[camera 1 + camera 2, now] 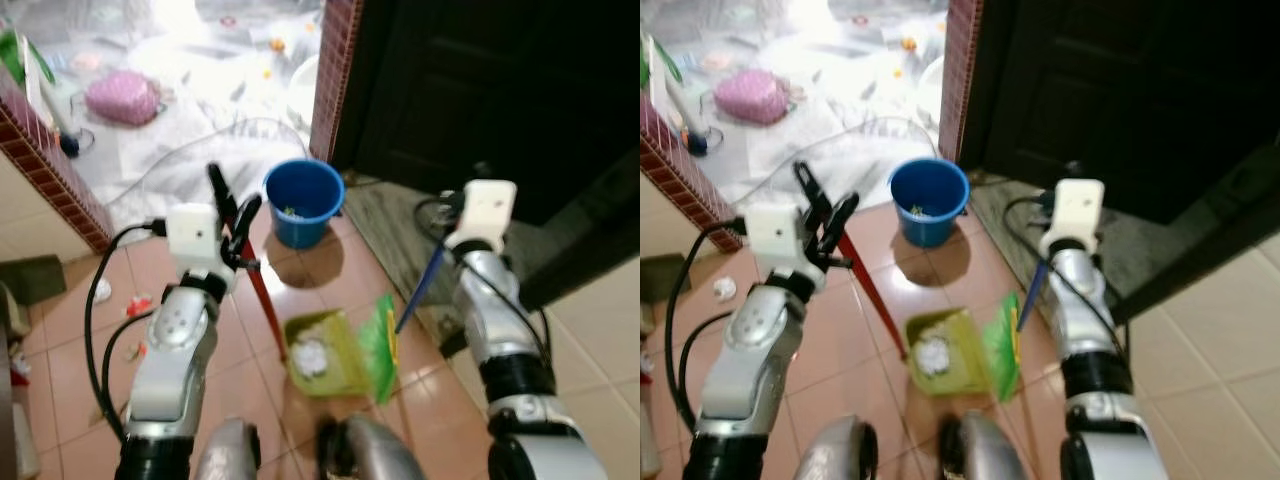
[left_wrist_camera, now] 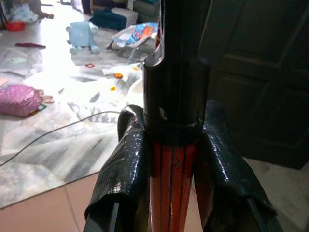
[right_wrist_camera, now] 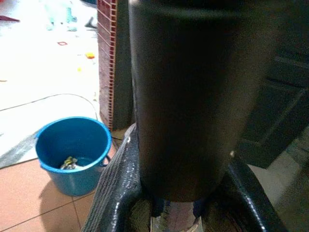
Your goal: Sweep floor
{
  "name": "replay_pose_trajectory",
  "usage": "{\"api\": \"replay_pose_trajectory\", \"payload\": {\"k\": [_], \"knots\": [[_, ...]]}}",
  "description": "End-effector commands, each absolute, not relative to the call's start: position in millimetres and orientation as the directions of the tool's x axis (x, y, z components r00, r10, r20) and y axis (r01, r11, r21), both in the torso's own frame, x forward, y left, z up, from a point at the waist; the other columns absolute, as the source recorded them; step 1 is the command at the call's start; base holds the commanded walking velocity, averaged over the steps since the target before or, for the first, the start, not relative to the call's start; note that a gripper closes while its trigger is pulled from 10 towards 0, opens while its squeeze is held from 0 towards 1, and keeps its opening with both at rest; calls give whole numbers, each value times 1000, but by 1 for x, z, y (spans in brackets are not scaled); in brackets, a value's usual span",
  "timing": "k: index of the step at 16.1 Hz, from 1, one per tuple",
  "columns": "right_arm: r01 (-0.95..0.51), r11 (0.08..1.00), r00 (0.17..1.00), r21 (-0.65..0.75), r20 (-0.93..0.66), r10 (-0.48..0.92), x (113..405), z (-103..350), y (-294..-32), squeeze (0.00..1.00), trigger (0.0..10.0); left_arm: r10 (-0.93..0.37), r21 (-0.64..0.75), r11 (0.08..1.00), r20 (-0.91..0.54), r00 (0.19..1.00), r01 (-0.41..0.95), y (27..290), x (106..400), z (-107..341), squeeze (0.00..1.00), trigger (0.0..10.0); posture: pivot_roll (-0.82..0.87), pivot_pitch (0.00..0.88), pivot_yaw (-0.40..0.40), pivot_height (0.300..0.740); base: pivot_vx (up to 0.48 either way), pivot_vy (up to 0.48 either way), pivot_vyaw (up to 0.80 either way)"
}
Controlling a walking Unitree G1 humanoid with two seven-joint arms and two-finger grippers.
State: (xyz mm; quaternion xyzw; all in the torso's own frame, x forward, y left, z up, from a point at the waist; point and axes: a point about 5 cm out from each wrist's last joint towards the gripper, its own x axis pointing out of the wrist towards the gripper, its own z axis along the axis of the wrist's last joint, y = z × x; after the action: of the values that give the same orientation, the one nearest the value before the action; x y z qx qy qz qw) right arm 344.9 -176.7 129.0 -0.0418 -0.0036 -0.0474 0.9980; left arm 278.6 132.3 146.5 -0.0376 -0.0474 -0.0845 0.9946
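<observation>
Right now the left gripper is clamping the red dustpan handle, slanting down to the green dustpan; the right gripper is clamping the blue broom handle, with the blue bucket just beyond.

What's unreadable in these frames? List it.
- Blue bucket contents: too small in the eye views, blurred in the right wrist view.
- Right gripper: the dark broom handle blocks its fingers.
- Room behind the dark door: hidden.
- White lump in the green dustpan: too blurred to identify.

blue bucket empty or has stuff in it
Nearly empty, not bare: the blue bucket stands upright on the tiles, with a small clump of litter at its bottom and the rest of its inside bare.
</observation>
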Motion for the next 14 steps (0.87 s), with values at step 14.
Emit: {"api": "replay_pose_trajectory", "payload": {"k": [14], "knots": [[58,993,998,-100,6,-58,342,127,-176,0,10000,68,-3,998,220,973,-69,166,285,169,0,10000,-26,162,-58,740,0,0,0]]}}
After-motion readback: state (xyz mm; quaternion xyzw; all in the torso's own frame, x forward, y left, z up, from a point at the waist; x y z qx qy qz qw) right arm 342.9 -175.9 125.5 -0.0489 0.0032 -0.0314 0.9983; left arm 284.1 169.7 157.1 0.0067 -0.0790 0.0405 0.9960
